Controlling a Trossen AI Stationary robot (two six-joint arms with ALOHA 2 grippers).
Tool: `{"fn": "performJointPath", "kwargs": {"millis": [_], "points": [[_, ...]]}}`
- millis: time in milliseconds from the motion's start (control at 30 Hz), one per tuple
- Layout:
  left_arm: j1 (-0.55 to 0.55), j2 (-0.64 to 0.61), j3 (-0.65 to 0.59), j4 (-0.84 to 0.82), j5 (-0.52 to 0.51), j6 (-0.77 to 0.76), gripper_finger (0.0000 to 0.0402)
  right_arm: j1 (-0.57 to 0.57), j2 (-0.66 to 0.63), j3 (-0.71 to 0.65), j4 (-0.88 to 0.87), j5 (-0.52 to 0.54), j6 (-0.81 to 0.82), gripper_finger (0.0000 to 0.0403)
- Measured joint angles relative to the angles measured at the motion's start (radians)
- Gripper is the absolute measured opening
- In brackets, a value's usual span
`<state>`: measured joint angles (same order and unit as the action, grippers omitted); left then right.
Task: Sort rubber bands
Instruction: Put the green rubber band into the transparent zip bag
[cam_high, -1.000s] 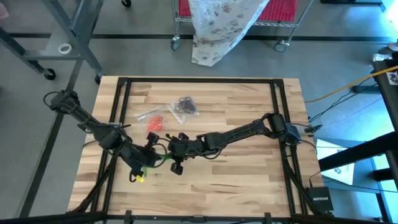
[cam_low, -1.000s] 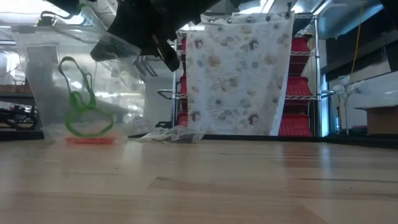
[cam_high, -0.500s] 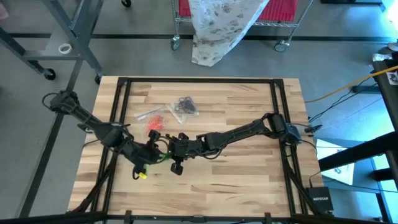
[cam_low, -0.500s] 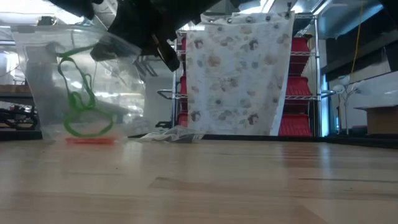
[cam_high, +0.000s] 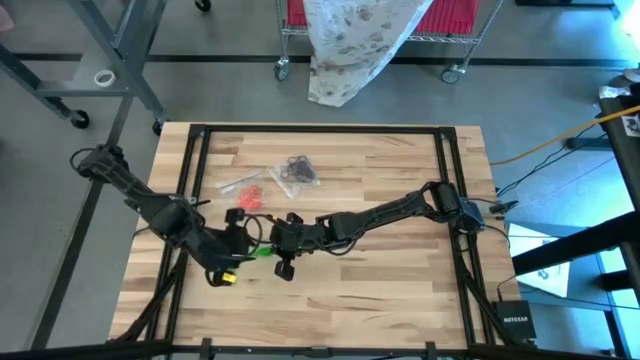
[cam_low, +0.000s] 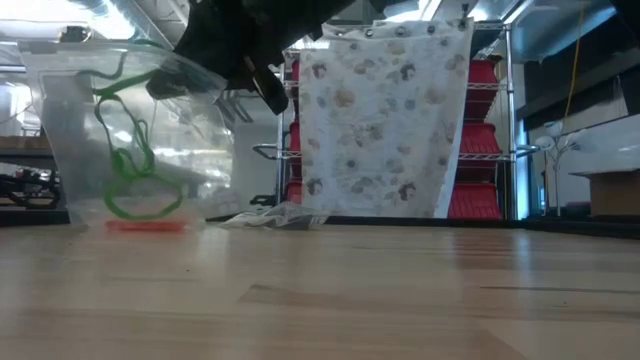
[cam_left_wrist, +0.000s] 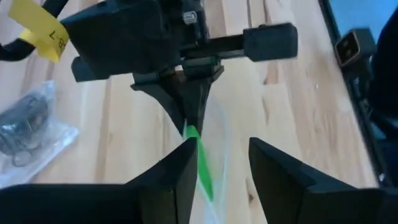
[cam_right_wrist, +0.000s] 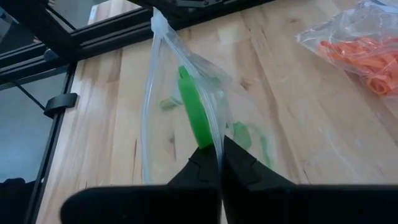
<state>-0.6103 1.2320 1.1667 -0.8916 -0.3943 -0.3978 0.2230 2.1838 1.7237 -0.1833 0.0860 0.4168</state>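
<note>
bagging step, looks like. a clear bag is pinched at its edge by the right gripper, jaws clamped on the plastic, lower left of centre in the high view. green rubber bands are seen inside it. the left gripper is held just beside the bag, jaws apart and empty. next, the left gripper probably needs to close on the bag's edge.

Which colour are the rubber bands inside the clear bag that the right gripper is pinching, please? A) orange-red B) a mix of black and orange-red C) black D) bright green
D: the right gripper is shut on the clear bag, and the loops showing through the plastic are green rubber bands.
</note>
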Motion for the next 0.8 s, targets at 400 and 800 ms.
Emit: {"fn": "performJointPath", "kwargs": {"millis": [400, 800], "points": [[0.06, 0.002, -0.166, 0.196, -0.049, -0.151, 0.011, 0.0, 0.0, 0.0, 0.0, 0.0, -0.003, 0.0], [0.072, 0.002, -0.242, 0.257, -0.027, -0.193, 0.0088, 0.0, 0.0, 0.0, 0.0, 0.0, -0.008, 0.0]]}}
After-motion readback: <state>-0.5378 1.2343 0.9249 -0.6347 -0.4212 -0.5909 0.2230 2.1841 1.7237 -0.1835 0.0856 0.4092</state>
